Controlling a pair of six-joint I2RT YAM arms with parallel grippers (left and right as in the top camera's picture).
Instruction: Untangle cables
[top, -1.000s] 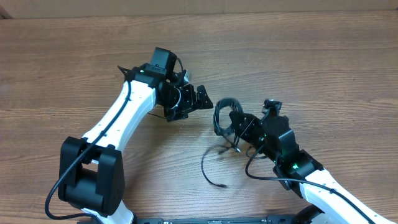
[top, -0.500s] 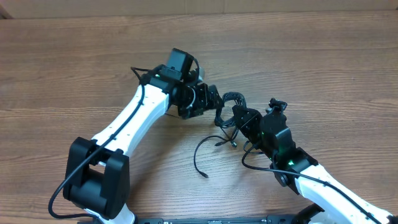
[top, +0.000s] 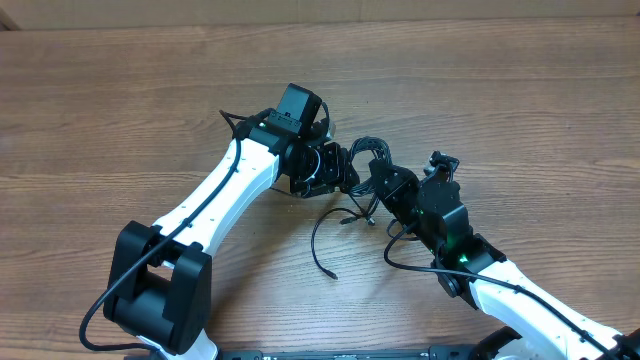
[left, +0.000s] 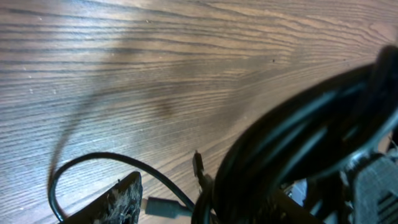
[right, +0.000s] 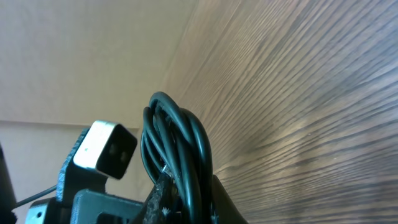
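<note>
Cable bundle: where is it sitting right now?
Overhead view, mid-table: the cable bundle is clamped in the right gripper, with the left gripper close on its left side. One loose tail trails down onto the table.

Landmark: cable bundle (top: 368, 152), above the table (top: 120, 100), near its middle. Immediately left of the bundle and up against it: left gripper (top: 343, 172). Right of the bundle and nearer the robot base: right gripper (top: 388, 186), with the bundle's lower part between its fingers. Below the bundle, toward the base and slightly left: loose cable end (top: 314, 240), curving down from the bundle onto the table.
</note>
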